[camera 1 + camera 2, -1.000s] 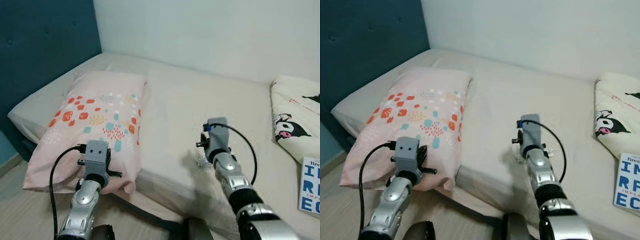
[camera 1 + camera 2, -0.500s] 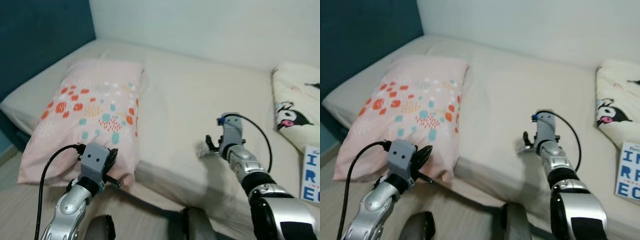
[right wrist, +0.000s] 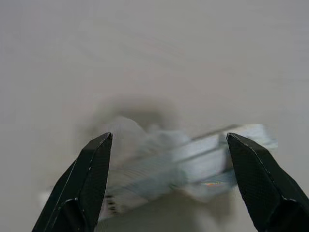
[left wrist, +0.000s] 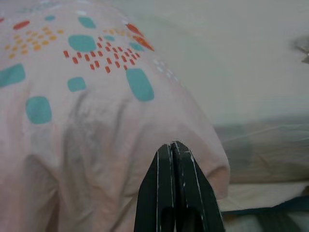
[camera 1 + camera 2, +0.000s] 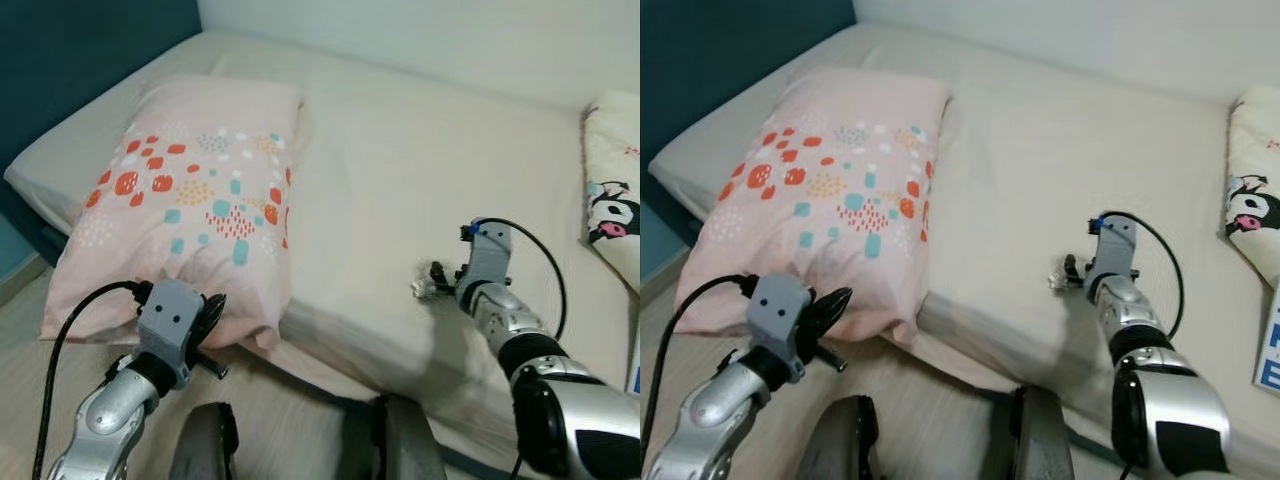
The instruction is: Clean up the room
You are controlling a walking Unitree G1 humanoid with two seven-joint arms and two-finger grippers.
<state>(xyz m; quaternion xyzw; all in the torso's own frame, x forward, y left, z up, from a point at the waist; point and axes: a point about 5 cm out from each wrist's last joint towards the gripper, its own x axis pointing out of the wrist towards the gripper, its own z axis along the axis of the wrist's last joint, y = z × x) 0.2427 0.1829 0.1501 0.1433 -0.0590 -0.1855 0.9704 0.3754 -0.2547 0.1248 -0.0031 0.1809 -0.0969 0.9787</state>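
- Right hand (image 3: 169,181) open, fingers straddling a crumpled wrapper (image 3: 164,162) on the bed (image 5: 400,180).
- Left hand (image 4: 174,150) closed, empty, at the pillow's (image 5: 190,200) 6 o'clock edge.

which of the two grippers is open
The right gripper, fingers spread wide around the crumpled wrapper on the bed; the left gripper, by the pink pillow, is shut.

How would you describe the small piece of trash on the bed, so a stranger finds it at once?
On the beige bed, look right of the pink pillow, near the front edge. There the open right gripper points at a crumpled clear wrapper. It is the only small, shiny thing on the sheet.
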